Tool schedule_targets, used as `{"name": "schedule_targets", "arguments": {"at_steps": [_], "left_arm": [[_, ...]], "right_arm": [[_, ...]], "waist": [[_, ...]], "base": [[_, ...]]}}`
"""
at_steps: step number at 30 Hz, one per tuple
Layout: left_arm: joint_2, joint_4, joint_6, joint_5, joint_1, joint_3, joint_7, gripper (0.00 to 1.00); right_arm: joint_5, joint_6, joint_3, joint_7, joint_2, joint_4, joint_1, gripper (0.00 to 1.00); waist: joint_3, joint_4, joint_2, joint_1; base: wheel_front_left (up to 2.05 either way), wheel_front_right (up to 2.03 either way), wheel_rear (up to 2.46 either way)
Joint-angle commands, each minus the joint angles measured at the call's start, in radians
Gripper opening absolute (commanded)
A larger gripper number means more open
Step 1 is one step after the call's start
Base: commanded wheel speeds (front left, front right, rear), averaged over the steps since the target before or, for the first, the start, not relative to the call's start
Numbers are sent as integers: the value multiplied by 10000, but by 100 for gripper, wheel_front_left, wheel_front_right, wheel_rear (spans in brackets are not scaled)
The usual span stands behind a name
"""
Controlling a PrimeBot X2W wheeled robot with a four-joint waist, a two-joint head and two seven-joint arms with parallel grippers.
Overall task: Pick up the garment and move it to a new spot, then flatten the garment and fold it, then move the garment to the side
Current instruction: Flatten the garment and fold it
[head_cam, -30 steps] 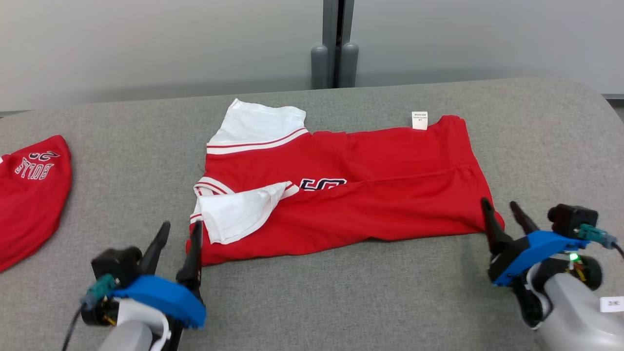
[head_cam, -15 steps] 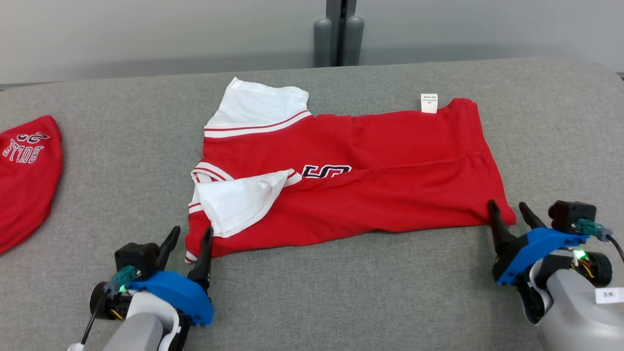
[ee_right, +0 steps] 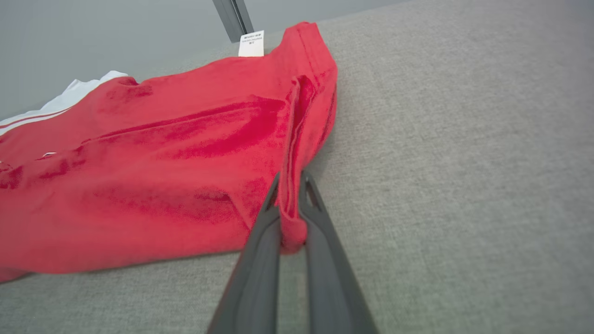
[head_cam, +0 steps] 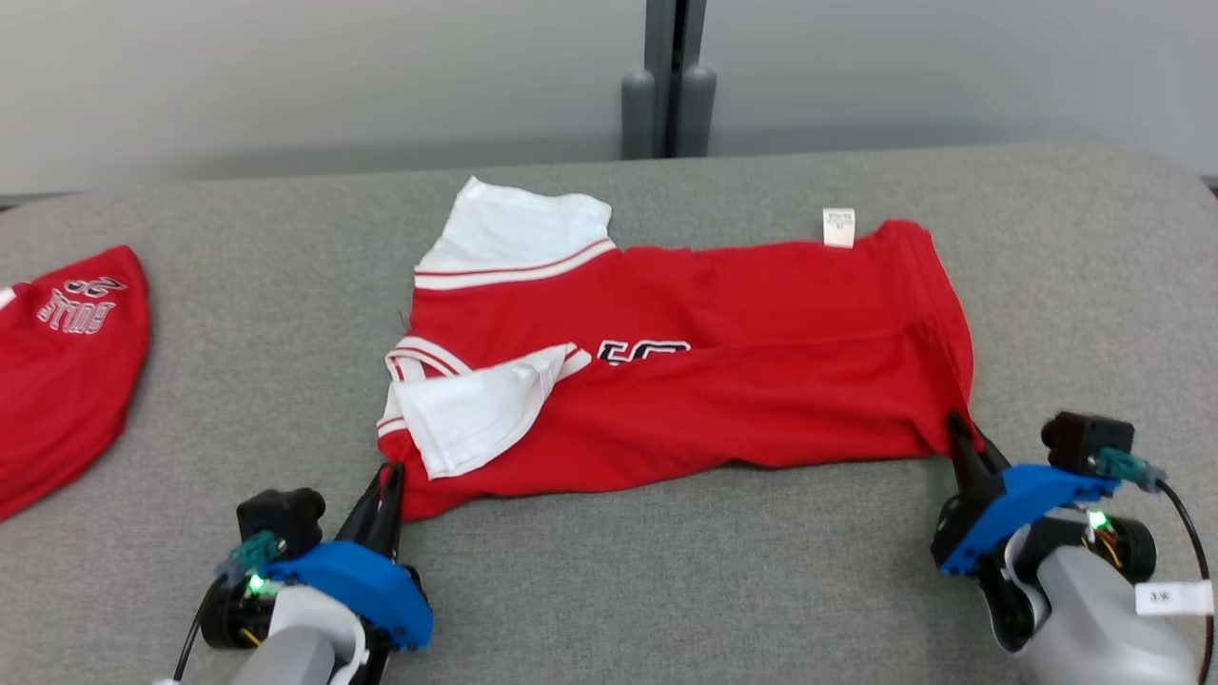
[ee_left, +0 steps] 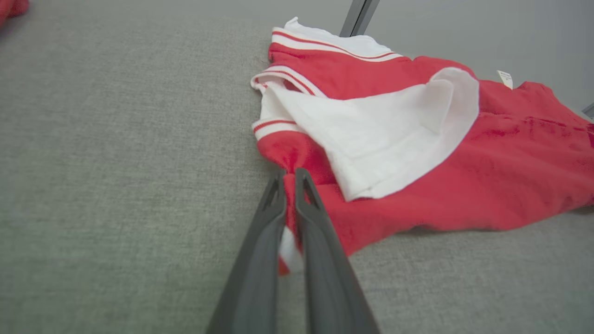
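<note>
While the left gripper (head_cam: 384, 480) clamps the near shoulder corner of the garment (head_cam: 742, 381) and the right gripper (head_cam: 955, 430) its near hem corner (it lies spread on the table (head_cam: 666, 580)), the straightening seems in hand, calling next for a short pull toward the near edge and a release.

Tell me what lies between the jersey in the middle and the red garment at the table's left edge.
Nothing: in the head view the stretch between the jersey and the other red garment is bare grey table.

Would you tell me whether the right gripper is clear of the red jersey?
No, the right gripper is shut on the red jersey, pinching its near corner.
</note>
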Motion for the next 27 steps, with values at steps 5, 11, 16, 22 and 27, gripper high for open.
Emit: {"name": "schedule_targets", "arguments": {"at_steps": [5,11,16,22,27], "left_arm": [[245,-1135,-52,67,1183,479,-58,0],[420,-2796,270,335,3004,1046,-61,0],[463,-3651,587,411,4224,977,-61,0],[327,-4207,918,432,4726,871,42,100],[288,-4612,1077,666,4532,1311,-53,100]], "right_arm": [[424,1,-168,-33,-181,-898,1236,0],[935,1,-116,-33,-423,-2291,2927,0],[1207,1,31,119,-652,-3059,4114,0],[1012,1,-129,370,-622,-3432,4885,100],[334,1,-558,150,-590,-3841,4802,100]], "waist": [[-671,40,0,-1],[-1244,96,0,-1],[-1416,117,0,-1],[-1488,74,0,-1],[-1573,-33,0,-1]], "base": [[0,0,0],[0,0,0],[0,0,0],[0,0,0],[0,0,0]]}}
